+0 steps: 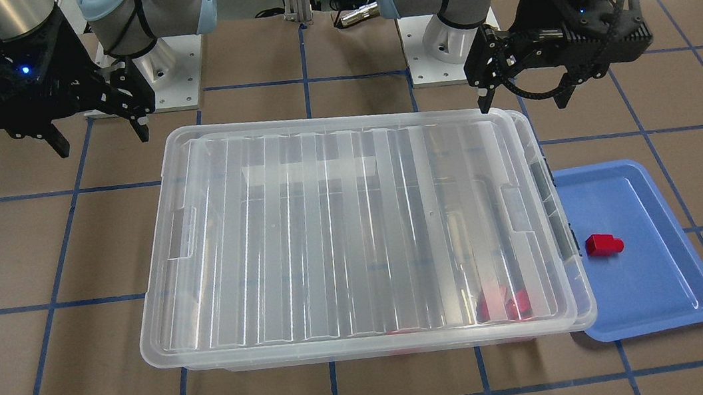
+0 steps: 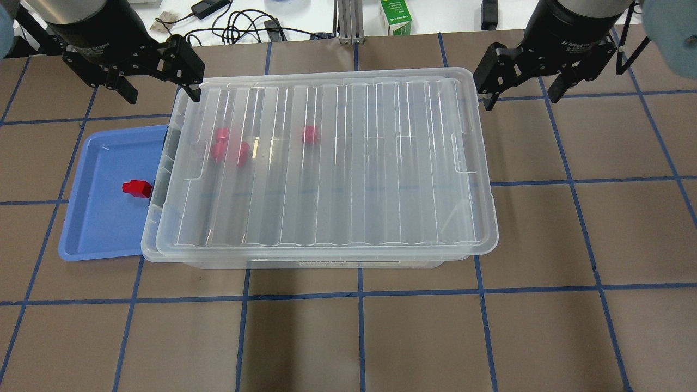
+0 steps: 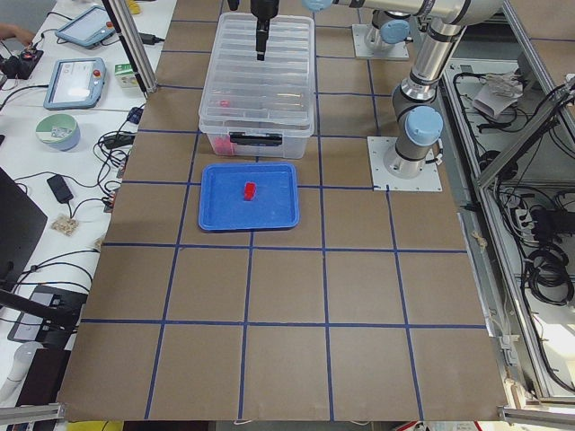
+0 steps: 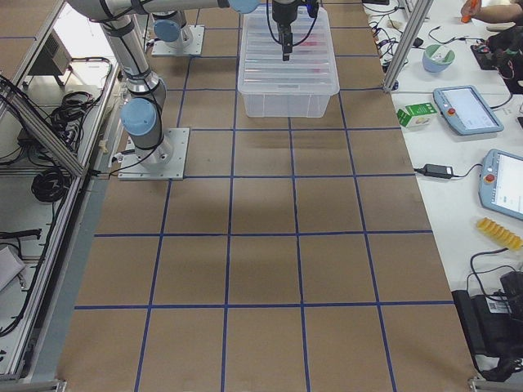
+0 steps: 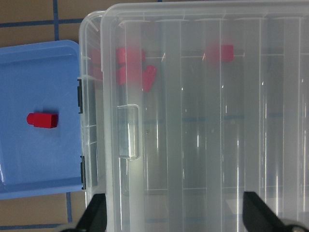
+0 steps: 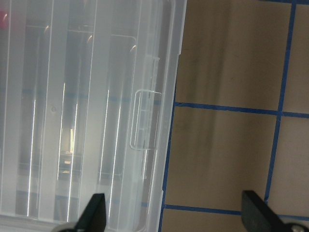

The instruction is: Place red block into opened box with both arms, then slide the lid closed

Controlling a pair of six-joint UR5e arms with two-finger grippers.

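Lying on the blue tray (image 2: 92, 234) just beside the box (image 2: 150, 247), whose lid (image 2: 326, 163) is covering nearly all of it, the red block (image 2: 136, 188) is being judged light, stiff and slippery, best pinched across its broader body, while the left gripper (image 2: 161, 93) and right gripper (image 2: 521, 97) are being held spread wide, empty.

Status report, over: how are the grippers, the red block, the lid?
Left gripper and right gripper open, empty. Red block on blue tray, outside box. Lid covers box almost fully; narrow gap at tray end.
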